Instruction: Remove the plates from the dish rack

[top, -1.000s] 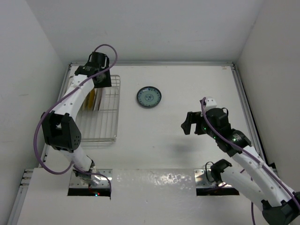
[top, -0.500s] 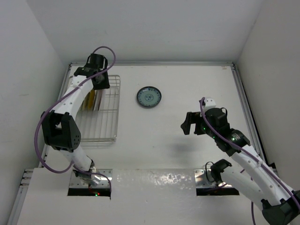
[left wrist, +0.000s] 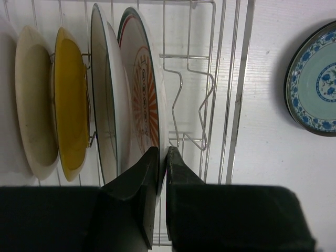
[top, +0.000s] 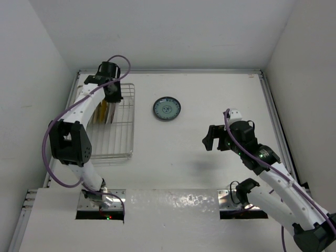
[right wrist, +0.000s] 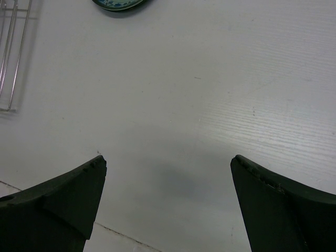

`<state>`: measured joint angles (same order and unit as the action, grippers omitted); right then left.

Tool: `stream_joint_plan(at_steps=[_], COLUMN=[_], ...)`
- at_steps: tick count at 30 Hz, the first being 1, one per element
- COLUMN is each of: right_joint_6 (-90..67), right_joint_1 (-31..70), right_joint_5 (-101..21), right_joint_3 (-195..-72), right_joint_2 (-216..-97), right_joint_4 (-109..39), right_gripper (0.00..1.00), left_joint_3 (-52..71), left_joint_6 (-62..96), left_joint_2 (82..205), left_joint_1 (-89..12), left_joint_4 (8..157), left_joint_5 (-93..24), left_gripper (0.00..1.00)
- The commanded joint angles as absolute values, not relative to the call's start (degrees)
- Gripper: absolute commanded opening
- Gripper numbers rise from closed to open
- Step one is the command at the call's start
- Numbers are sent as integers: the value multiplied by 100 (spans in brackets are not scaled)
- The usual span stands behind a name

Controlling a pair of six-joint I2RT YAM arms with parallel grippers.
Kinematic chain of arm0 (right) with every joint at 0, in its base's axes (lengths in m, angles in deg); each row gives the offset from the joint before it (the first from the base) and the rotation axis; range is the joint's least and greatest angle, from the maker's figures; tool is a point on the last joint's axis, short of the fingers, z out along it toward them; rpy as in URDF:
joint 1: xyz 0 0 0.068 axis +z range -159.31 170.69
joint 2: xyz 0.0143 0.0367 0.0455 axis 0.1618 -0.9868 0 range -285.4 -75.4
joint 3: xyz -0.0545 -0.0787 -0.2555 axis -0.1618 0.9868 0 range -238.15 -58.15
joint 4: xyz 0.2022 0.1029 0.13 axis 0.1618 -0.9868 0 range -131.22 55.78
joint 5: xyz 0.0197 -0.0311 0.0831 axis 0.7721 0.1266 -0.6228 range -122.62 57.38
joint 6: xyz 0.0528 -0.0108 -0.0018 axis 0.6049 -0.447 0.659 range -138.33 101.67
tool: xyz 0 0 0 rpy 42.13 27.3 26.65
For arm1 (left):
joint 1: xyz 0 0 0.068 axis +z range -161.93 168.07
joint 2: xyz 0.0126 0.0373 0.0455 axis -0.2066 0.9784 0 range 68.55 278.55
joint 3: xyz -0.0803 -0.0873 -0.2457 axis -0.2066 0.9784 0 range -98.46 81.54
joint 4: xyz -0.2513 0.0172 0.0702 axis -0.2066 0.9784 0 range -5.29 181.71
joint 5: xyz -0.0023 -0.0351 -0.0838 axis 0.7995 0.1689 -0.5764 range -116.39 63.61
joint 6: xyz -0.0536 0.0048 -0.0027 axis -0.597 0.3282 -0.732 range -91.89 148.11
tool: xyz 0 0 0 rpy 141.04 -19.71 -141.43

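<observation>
Two robot arms at the near edge of a white counter (top: 210, 89), seen from above. Far left on that counter: the dish rack (top: 118, 142), a silver wire grid with low sides, its long side running away from the arms.

Reaching over the rack's far end, the left tool (left wrist: 162, 152), pinched narrow on the lower rim of the red-striped plate (left wrist: 144, 94). Both black fingers pressed close together, the plate's edge caught between them.

At least five plates clearly visible on edge in the rack's slots in the left wrist view. From left to right: a pale plate at the picture's edge, a cream plate (left wrist: 34, 100), a yellow plate (left wrist: 71, 100), a white plate with dark rim (left wrist: 105, 100), then the red-striped plate, white with a dark rim line and red bars fanned around its centre. Close together, all upright or nearly so.

Lying flat on the counter outside the rack, apart from its right side: a teal-blue plate (top: 167, 108) with a patterned border.

Over bare counter at the right middle, well apart from the rack, the right tool (right wrist: 168, 158). Spread wide, gripping nothing.
</observation>
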<state>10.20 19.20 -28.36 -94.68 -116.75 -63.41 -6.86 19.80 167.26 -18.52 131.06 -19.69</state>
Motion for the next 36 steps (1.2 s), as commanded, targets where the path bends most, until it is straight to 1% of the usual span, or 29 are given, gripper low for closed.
stream_joint_plan(at_steps=[1, 6, 11, 13, 14, 16, 18, 19, 21, 22, 23, 24, 25, 26, 27, 28, 29, 30, 32, 33, 34, 35, 36], right_joint_6=[1120, 1269, 1357, 1445, 1480, 1637, 1752, 1918, 2182, 2227, 2288, 2341, 2394, 2368, 2307, 2237, 2175, 2157, 2175, 2175, 2166, 2175, 2122], right_joint_1=[1908, 1908, 1908, 1908, 1908, 1908, 1908, 1908, 1908, 1899, 1899, 1899, 1890, 1882, 1873, 1855, 1829, 1777, 1715, 1680, 1653, 1627, 1609], right_joint_5=[-2884, -2892, -2673, -2375, -2243, -1708, -1173, -1022, -696, -643, -581, -459, -301, -274, -256, -247, -256, -221, -281, -343, -413, -623, -773], right_joint_3=[-9515, -9550, -9708, -9866, -9910, -10112, -10313, -10367, -10481, -10525, -10587, -10752, -10859, -11103, -11280, -11760, -12043, -12499, -12729, -12758, -12775, -12793, -12819], right_joint_2=[-11628, -11636, -11610, -11601, -11601, -11610, -11618, -11636, -11627, -11619, -11601, -11592, -11601, -11636, -11714, -11968, -12135, -12416, -12531, -12541, -12524, -12524, -12585], right_joint_4=[-6173, -6182, -6366, -6568, -6629, -6875, -7025, -7043, -6938, -6859, -6763, -6718, -6674, -6596, -6560, -6612, -6856, -7120, -7140, -7070, -7000, -6886, -6859], right_gripper=[99, 99, 99, 99, 99, 99, 99, 99, 99, 99, 99, 99, 99, 99, 99, 99, 99, 99, 99, 99, 99, 99, 99], left_joint_3=[-1293, -2284, -3409, -3762, -4138, -4430, -4861, -4923, -4854, -4766, -4461, -4284, -3830, -3573, -3318, -2680, -2317, -1548, -866, -611, -60, 241, 792], left_joint_6=[2029, 2161, 2178, 2152, 2135, 2108, 2161, 2196, 2354, 2433, 2520, 2721, 2845, 3099, 3493, 3680, 3882, 4301, 4934, 5138, 5358, 5560, 5902], left_joint_2=[16716, 16926, 17120, 17252, 17374, 17472, 17620, 17630, 17621, 17604, 17543, 17507, 17464, 17385, 17323, 17140, 17016, 16702, 16410, 16261, 16111, 15770, 15419], left_joint_1=[-1764, -1764, -1834, -2000, -2088, -2299, -2729, -3148, -3590, -4044, -4284, -4513, -4950, -5172, -5357, -5698, -5858, -6112, -6437, -6553, -6650, -6772, -7009], left_joint_4=[13349, 13946, 14324, 14404, 14482, 14474, 14413, 14160, 13869, 13555, 13386, 13193, 12800, 12595, 12393, 11861, 11568, 10826, 9804, 9799, 9294, 9045, 8599], left_joint_5=[-1971, -2085, -2954, -3270, -3324, -3526, -3396, -3256, -2431, -2115, -1659, -523, -7, 511, 1334, 1690, 2059, 2463, 2983, 2986, 2899, 2802, 2558], left_gripper=[0, 0, 0, 0, 0, 0, 0, 0, 0, 0, 0, 0, 0, 0, 0, 0, 0, 0, 0, 0, 0, 0, 0])
